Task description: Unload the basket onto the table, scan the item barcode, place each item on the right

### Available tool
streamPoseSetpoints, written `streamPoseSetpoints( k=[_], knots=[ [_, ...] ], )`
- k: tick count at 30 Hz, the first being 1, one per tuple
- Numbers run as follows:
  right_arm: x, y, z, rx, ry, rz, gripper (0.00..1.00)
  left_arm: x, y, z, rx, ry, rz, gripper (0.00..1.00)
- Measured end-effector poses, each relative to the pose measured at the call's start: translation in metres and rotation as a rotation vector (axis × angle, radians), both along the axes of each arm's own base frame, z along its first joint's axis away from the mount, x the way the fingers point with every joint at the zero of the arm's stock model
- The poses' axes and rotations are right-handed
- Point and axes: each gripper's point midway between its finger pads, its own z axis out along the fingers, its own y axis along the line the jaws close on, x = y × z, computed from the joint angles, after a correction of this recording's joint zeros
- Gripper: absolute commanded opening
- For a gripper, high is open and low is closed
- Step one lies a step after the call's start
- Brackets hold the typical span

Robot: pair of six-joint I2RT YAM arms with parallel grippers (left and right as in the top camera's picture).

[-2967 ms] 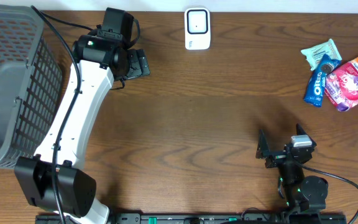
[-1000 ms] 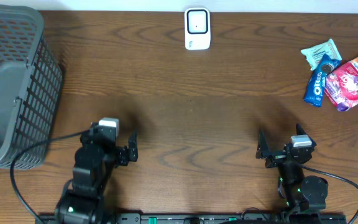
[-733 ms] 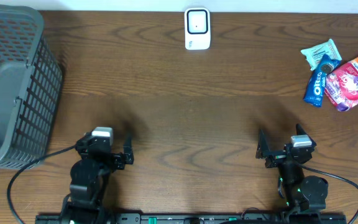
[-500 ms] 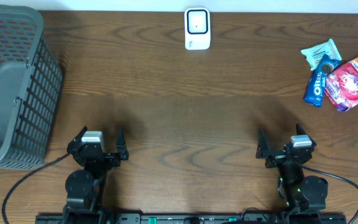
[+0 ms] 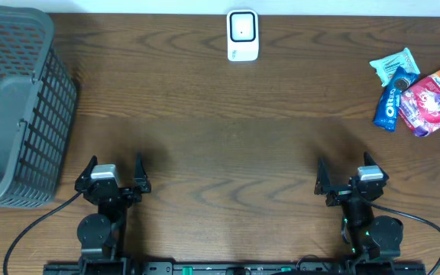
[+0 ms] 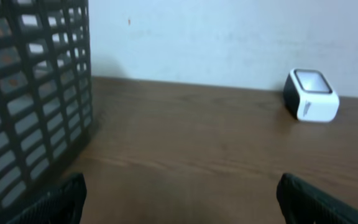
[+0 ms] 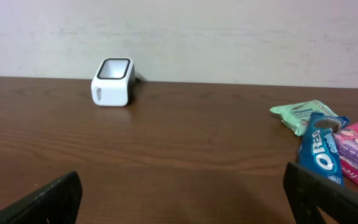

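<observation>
At the near edge of the table, left gripper and right gripper sit with jaws wide, holding nothing. Beyond, a basket stands left; snack packets lie far right, the white scanner at the far edge.

Only the left arm moved. 3 s back it lay stretched up the table, its white link running beside the basket, w/ the left gripper up nr the far edge and the scanner off to the jaws' right. 1 s back it had folded to the near edge, wrist skewed, jaws aimed right. Since then it swung left and squared up: jaws now aim straight at the far edge, spread wide, nothing between them. Basket now sits ahead-left of the jaws, scanner well ahead and to the right, both well apart from them. Basket's right wall, earlier crossed by the arm, shows whole.
</observation>
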Motion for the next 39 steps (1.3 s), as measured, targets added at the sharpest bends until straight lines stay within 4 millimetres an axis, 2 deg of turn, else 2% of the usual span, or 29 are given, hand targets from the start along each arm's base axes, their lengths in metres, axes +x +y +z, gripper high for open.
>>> streamPoseSetpoints(
  k=[39],
  knots=[
    [0.0,0.0,0.0,0.0,0.0,0.0,0.99,-0.0007,0.0001,-0.0006,-0.053,0.008,-0.004,0.98]
  ],
)
